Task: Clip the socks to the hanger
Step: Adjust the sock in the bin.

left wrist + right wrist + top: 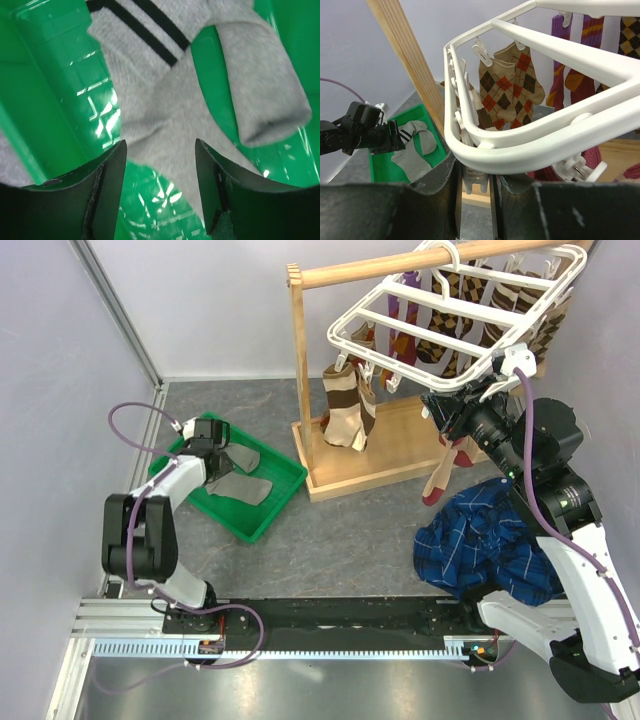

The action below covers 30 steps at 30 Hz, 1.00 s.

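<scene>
At hanger (530, 142) rim, right pincer (476, 186) clamped; left pincer (160, 150) agape over socks (150, 95).

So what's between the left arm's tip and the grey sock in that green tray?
Nothing: the left wrist view shows the open left end effector straight over the grey sock, only green tray around it.

I see socks (165, 110) of matt knit cloth, a tray (50, 75) of glossy green plastic, a hanger (545, 137) of smooth white plastic, a rail (350, 273) of wood.
</scene>
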Available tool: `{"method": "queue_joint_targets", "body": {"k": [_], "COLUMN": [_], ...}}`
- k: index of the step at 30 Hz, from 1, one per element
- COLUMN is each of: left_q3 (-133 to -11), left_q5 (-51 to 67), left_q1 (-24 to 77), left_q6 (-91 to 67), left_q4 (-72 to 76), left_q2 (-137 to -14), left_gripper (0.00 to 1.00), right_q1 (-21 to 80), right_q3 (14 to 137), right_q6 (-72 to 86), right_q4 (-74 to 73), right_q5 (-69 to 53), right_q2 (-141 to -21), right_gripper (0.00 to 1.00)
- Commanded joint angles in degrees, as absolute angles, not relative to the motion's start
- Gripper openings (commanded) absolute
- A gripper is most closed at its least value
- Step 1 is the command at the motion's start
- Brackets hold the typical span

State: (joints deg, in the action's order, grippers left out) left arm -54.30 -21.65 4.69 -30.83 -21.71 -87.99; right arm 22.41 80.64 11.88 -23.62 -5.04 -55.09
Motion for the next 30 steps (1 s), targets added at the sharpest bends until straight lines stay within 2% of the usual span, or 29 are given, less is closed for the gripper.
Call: {"method": "queue_joint_targets", "body": {"k": [1,7,10,11,13,14,16,17,23,30], "left_q3": [-58.97,-60.73,-61.26,-61.17,-61.43,-61.52,-61.96,-62.05,-64.42,-79.42], "left_q5": [-20.39,-17.23,-15.47,-15.12,-14.33,-14.15,-13.01,-11.88,-9.58,-14.24], "left_q1": [3.52,3.52,3.52,3.52,3.52,3.52,3.52,3.52,3.69,3.6], "left_q6": [-28.65,-29.88,-30.41,-30.67,-30.67,-30.59,-30.32,-30.15,-27.43,-20.4], "left_q4": [-19.07,-21.26,-22.58,-22.85,-23.55,-24.6,-25.48,-26.18,-32.58,-44.1], "left_q2": [-94.46,-100.28,-101.95,-102.13,-102.3,-102.48,-102.48,-102.13,-94.93,-91.49], "left_gripper": [0.61,0.55,0.46,0.39,0.32,0.21,0.11,0.03,0.02,0.02], "right_q1": [22.59,22.59,22.5,22.59,22.5,22.59,22.59,22.5,22.59,22.67], "right_q3": [79.72,79.72,79.63,79.63,79.72,79.72,79.72,79.72,80.24,80.33], "right_q6": [9.05,8.79,8.79,8.96,8.96,9.05,9.05,9.14,9.05,9.14], "right_q4": [-26.46,-26.46,-26.45,-26.46,-26.45,-26.46,-26.37,-26.45,-26.54,-26.54], "right_q5": [-2.9,-2.72,-2.81,-2.73,-2.99,-3.08,-3.08,-3.08,-2.99,-3.16], "right_q2": [-55.37,-55.81,-55.9,-55.9,-55.99,-55.9,-55.81,-55.72,-55.46,-55.28], "right_gripper": [0.0,0.0,0.0,0.0,0.0,0.0,0.0,0.0,0.0,0.0]}}
